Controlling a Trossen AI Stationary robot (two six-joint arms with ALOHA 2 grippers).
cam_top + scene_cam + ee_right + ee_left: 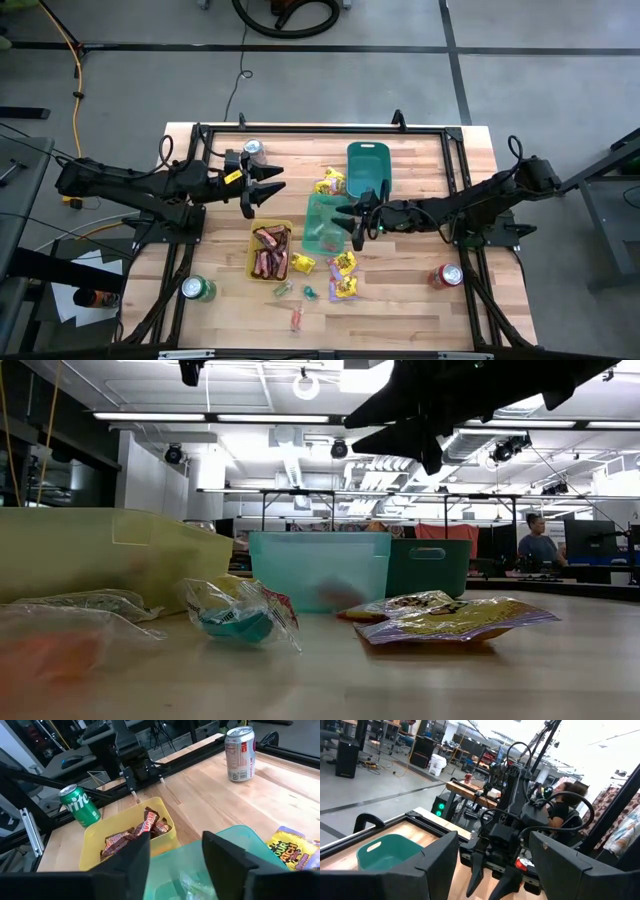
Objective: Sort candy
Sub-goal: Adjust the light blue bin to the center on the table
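Right end effector (358, 222): positioned over the light teal tray (322, 224) at bench centre, fingers parted, nothing gripped between them, no contact visible with the tray wall. Left end effector (262, 187): held above the bench (420, 300) near the silver can (253, 149), fingers partly spread, empty.

Candy locations: red-brown bars (136, 833) inside the yellow tray (253, 262); yellow packets (343, 275) loose on the bench just beside the light teal tray, plus one (330, 182) between that tray and the dark teal tray (368, 166); small pale pieces (298, 297) scattered on the bench near the yellow tray. Green can (197, 289) and red can (445, 276) standing apart at the bench's near side.
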